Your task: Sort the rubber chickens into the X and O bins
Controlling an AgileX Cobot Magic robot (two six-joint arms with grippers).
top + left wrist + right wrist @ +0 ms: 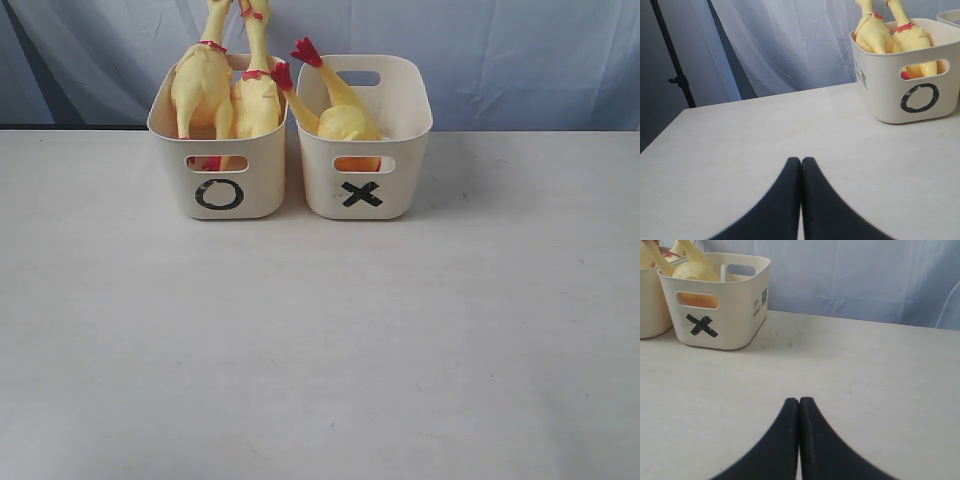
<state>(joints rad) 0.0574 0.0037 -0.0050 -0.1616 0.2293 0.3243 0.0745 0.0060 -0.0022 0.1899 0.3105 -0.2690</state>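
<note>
Two cream-white tubs stand side by side, nearly touching, at the back of the pale table (pixel 320 340). In the exterior view the O bin (pixel 220 190) is on the left and the X bin (pixel 362 190) on the right. Two rubber chickens stand upright in the O bin, the left chicken (pixel 201 85) and the middle chicken (pixel 257 100), with their thin necks rising past the rim and out of the top of that view. The third chicken (pixel 345 118) lies tilted in the X bin, its red-tipped ends slanting up toward the O bin. One end seems to touch the middle chicken, though it is too small to be sure.

The left gripper (pixel 801 162) hangs over bare table, well apart from the O bin, its black jaws pressed together with nothing between them. The right gripper (pixel 799 402) is the same – jaws fully closed and empty, well apart from the X bin. A pale blue curtain (pixel 500 60) hangs behind.
</note>
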